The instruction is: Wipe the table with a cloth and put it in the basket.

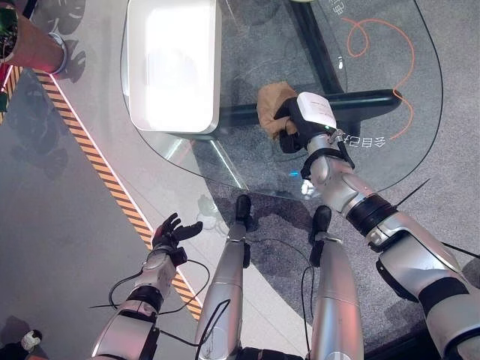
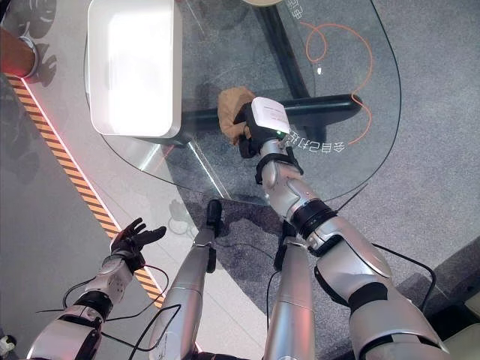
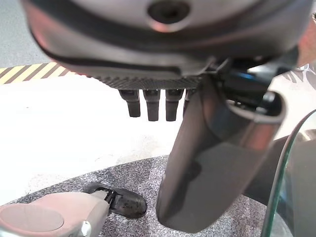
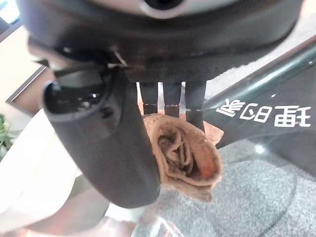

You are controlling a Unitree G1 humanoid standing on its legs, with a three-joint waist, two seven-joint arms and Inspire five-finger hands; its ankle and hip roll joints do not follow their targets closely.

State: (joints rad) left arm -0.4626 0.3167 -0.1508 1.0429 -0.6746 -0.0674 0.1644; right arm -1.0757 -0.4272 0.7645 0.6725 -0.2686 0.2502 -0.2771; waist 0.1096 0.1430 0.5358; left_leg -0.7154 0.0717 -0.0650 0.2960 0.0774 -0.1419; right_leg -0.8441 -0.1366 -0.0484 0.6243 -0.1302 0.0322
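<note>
**Inspector A:** Starting at the nine o'clock side: the left hand hangs low over the floor at about seven o'clock in the head views, well apart from the table. Its fingers are spread and relaxed, holding nothing.

**Inspector B:** Agreed, idle. Next item across?

**Inspector A:** A white basket sits on the glass at roughly eleven o'clock. It looks bare inside, though glare hides much of its floor. At centre, the brown cloth lies bunched on the tabletop, near the basket's three o'clock edge but apart from it.

**Inspector B:** And the right hand?

**Inspector A:** Closed round the cloth. In its wrist view the fingers come down over the cloth and the thumb stands against its side, so the cloth is gathered into a wad between them. The wad appears to be touching the glass.

**Inspector B:** Step in hand?

**Inspector A:** In my judgement, picking up the cloth; the deposit is not yet done. The next move calls for keeping that grip, lifting clear of the glass, travelling towards ten o'clock over the basket rim, then releasing inside.
</note>
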